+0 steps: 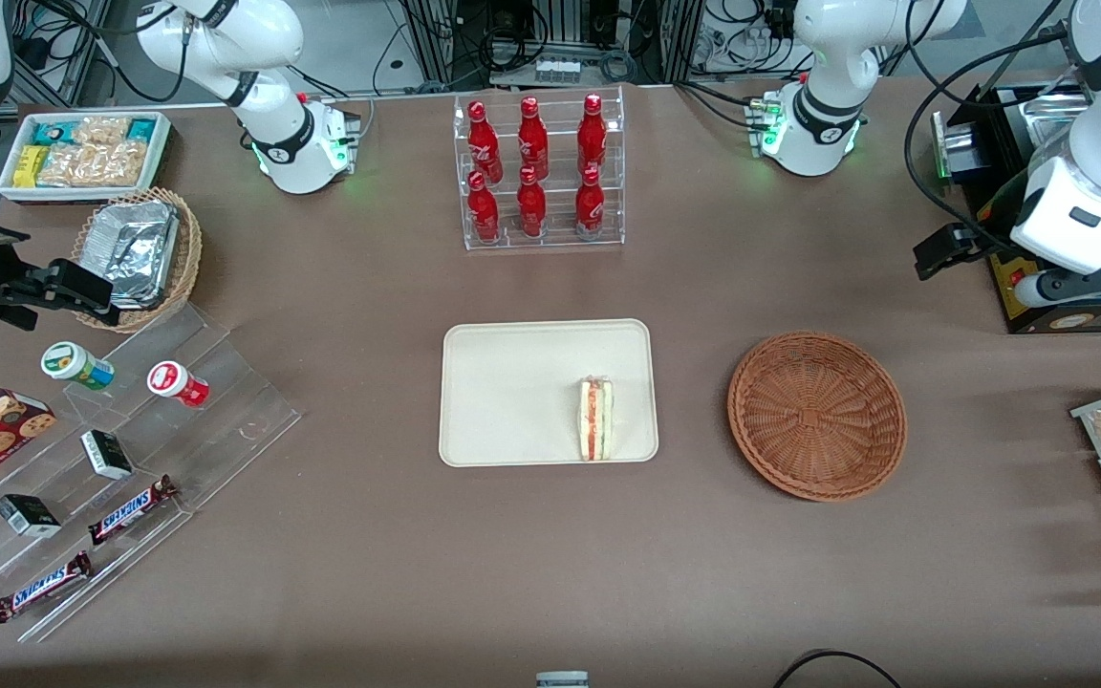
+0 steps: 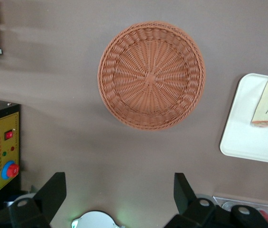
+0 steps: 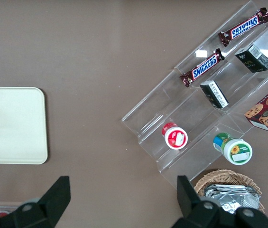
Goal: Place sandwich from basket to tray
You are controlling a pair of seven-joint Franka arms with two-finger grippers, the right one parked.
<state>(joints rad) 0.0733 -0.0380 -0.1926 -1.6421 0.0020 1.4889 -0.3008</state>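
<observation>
While claw [image 2: 119,192] hangs open | sandwich [image 1: 595,419] near tray [image 1: 512,382] edge | basket [image 1: 816,414] apart

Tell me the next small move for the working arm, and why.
Probably none toward the food: keep the gripper raised, or ease it to rest. The sandwich already lies on the cream tray, near the edge closest to the wicker basket, which holds nothing. The fingers stand open and hold nothing, high above the table near the basket, so the placing looks done.
</observation>
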